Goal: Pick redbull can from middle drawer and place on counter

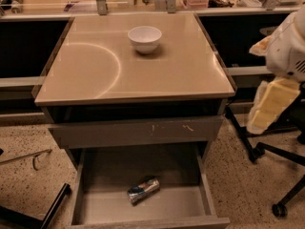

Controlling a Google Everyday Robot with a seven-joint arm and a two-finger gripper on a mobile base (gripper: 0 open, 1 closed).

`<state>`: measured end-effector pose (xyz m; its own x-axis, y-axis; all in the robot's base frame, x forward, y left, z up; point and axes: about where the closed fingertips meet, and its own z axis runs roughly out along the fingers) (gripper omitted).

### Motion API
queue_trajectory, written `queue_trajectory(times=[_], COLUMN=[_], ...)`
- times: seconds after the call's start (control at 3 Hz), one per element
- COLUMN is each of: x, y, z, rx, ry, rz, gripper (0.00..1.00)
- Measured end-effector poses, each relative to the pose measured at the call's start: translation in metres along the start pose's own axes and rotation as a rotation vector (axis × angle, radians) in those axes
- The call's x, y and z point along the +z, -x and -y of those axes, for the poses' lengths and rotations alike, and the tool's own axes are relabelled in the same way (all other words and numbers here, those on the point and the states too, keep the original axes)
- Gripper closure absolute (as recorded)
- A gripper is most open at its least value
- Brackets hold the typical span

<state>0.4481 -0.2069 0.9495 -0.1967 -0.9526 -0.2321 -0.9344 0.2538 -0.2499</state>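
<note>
The slim, dented silver-and-blue redbull can (143, 189) lies on its side on the flat grey floor of the open grey wooden middle drawer (183, 202). It rests slightly left of the drawer's centre, angled, and touches neither side wall. Above the drawer is a shut grey drawer front with pale scratches (138, 130), and over that the square glossy beige counter (167, 73). A small round white bowl (145, 38) stands towards the counter's far edge. The robot's gripper (261, 113), pale yellow below a white arm, hangs at the far right, beside the cabinet and well apart from the can. It is released, not clenched. Black chair legs (267, 151) spread across the speckled floor beneath it.
</note>
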Motion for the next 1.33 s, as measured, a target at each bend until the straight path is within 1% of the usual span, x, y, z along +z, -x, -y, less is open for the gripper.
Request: queue_trajectory(times=[0.33, 0.67, 1.0, 1.33], x=[0.071, 0.078, 0.078, 0.114], y=[0.01, 0.015, 0.015, 0.022], z=[-0.013, -0.006, -0.006, -0.013], rx=[-0.044, -0.045, -0.045, -0.045], ry=[0.037, -0.003, -0.003, 0.014], rz=[0.071, 0.088, 0.088, 0.14], gripper=[0.0, 0.0, 0.0, 0.0])
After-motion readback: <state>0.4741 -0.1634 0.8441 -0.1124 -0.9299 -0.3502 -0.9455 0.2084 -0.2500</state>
